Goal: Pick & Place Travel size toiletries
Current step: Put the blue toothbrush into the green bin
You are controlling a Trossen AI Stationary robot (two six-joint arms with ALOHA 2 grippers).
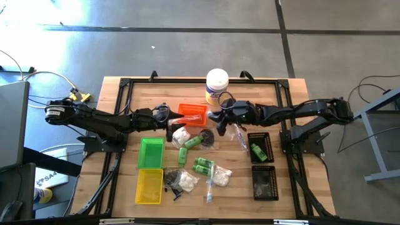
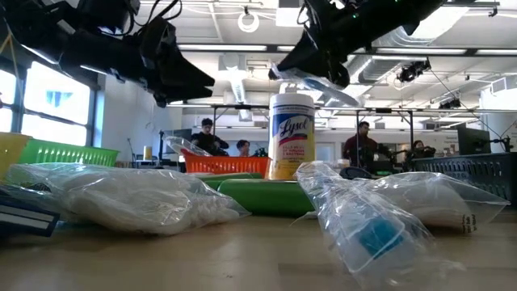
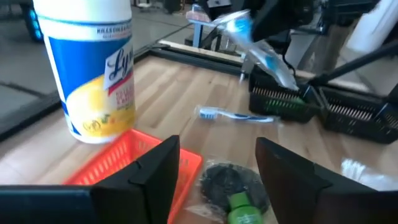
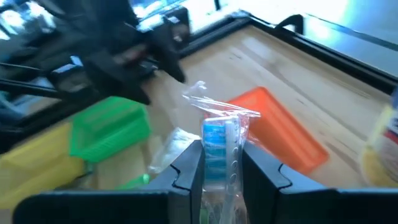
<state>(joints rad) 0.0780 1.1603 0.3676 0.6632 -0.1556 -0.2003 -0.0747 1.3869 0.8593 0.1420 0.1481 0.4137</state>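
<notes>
The toiletries lie mid-table: green bottles [image 1: 190,143], bagged white fluff [image 1: 181,133] and a loose blue toothbrush [image 3: 236,114]. My right gripper [image 1: 220,119] hovers above the table beside the orange tray [image 1: 192,114], shut on a clear-wrapped blue-and-white toothbrush [image 4: 217,140]. My left gripper [image 3: 217,171] is open and stands over the orange tray's near edge. A black round piece [image 3: 227,180] and a green bottle [image 3: 242,208] lie below, between its fingers. It touches nothing. My right gripper pinches the clear-wrapped toothbrush between its two fingers [image 4: 189,163], on the blue-and-white part inside the wrapper [image 4: 217,149]. The wrapper's crumpled free end [image 4: 211,106] sticks out past the fingertips. The packet is lifted clear of the table and sits tilted [image 3: 258,46].
The white Lysol canister [image 1: 217,84] stands at the far edge behind the orange tray. Green tray [image 1: 151,152] and yellow tray [image 1: 150,185] sit at the near left, two black mesh trays [image 1: 261,164] at the right. People stand in the room beyond the table.
</notes>
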